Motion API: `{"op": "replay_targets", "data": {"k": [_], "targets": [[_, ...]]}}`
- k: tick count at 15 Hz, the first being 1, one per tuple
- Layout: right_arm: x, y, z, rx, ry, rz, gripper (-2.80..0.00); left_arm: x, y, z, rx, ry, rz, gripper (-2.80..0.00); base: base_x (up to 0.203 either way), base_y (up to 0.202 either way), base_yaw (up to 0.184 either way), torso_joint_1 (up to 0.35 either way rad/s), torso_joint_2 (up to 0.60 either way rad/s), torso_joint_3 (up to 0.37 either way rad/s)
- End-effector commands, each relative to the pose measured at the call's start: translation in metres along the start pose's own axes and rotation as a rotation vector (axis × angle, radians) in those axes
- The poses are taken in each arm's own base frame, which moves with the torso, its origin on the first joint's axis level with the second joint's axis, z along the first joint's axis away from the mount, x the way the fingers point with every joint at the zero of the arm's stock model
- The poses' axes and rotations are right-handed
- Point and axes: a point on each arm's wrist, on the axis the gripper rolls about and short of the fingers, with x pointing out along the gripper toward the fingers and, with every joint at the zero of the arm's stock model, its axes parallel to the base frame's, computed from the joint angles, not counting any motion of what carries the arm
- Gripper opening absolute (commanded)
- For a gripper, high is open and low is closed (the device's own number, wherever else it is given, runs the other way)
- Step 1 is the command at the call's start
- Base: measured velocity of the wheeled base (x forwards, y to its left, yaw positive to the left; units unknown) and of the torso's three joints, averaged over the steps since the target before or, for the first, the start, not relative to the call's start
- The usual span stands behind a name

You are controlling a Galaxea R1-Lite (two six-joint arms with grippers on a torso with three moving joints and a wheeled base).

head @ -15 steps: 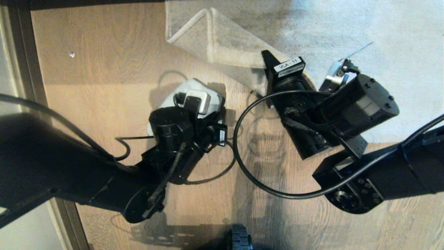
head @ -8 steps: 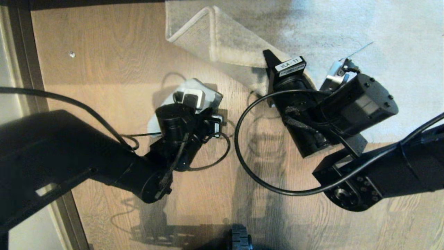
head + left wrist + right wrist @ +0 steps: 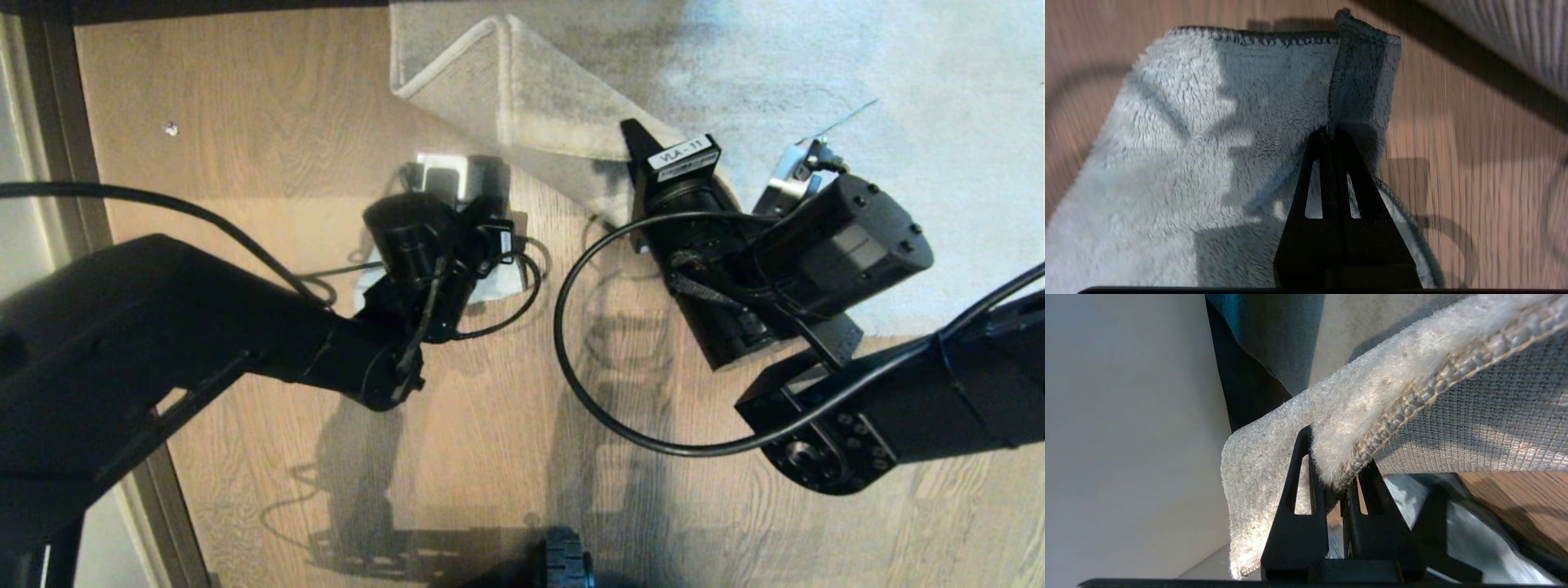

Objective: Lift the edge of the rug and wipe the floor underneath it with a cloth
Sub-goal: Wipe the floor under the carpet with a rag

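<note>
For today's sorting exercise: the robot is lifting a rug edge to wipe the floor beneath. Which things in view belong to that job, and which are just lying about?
Belong to the job:
- rug edge, pinched up by the right gripper
- cloth, clamped in the left gripper
- floor

Just lying about:
- small pale speck on the floor
- dark baseboard

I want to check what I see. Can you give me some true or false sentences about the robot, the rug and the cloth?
1. The right gripper is shut on the rug edge. True.
2. The rug edge lies flat on the floor. False: it is lifted and folded over.
3. The left gripper is shut on the cloth. True.
4. The cloth rests on top of the rug. False: it lies on the wooden floor.
</note>
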Motion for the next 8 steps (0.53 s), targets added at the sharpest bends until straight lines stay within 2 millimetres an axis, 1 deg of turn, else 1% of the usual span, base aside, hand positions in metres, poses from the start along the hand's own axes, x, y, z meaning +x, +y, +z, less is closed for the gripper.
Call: {"op": "replay_targets", "data": {"k": [1,3,5,8], "targets": [[0.000,0.004,0.002,0.021,-0.026,0.036,-2.80,0.008,0.008,0.002,0.000,-0.015,0.029,-2.80,0.000,0.000,0.000,0.000,0.00,0.000],[0.000,0.003,0.002,0.021,-0.024,0.035,-2.80,0.016,0.019,0.008,0.002,-0.030,0.056,-2.80,0.000,0.000,0.000,0.000,0.00,0.000],[0.000,0.003,0.001,0.021,-0.023,0.034,-2.80,0.026,0.037,0.013,0.011,-0.035,0.097,-2.80,0.000,0.000,0.000,0.000,0.00,0.000],[0.000,0.003,0.001,0.021,-0.023,0.036,-2.80,0.031,0.064,0.012,0.026,-0.034,0.149,-2.80,0.000,0.000,0.000,0.000,0.00,0.000]]}}
